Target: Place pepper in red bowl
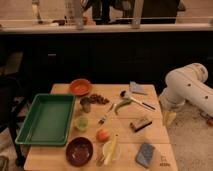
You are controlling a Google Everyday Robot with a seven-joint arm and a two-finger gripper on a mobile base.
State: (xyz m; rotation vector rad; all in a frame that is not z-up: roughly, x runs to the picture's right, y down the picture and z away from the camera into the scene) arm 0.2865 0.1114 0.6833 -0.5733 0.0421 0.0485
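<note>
The pepper point(121, 104) lies in the middle of the counter point(159, 137), right of the red bowl point(80, 87). It looks light and smooth, so we should pinch its middle gently. The gripper point(170, 118) hangs by the right edge; we cannot tell if it is clenched.

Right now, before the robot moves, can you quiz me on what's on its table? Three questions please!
1. True or false: the pepper is already inside the red bowl.
2. Where on the table does the green tray sit? A) the left side B) the right side C) the middle
3. Fill in the blank: the gripper hangs just past the table's ____ edge, well away from the pepper.

Key: 1 false, the pepper lies on the tabletop near the middle. 2 A. 3 right.
</note>
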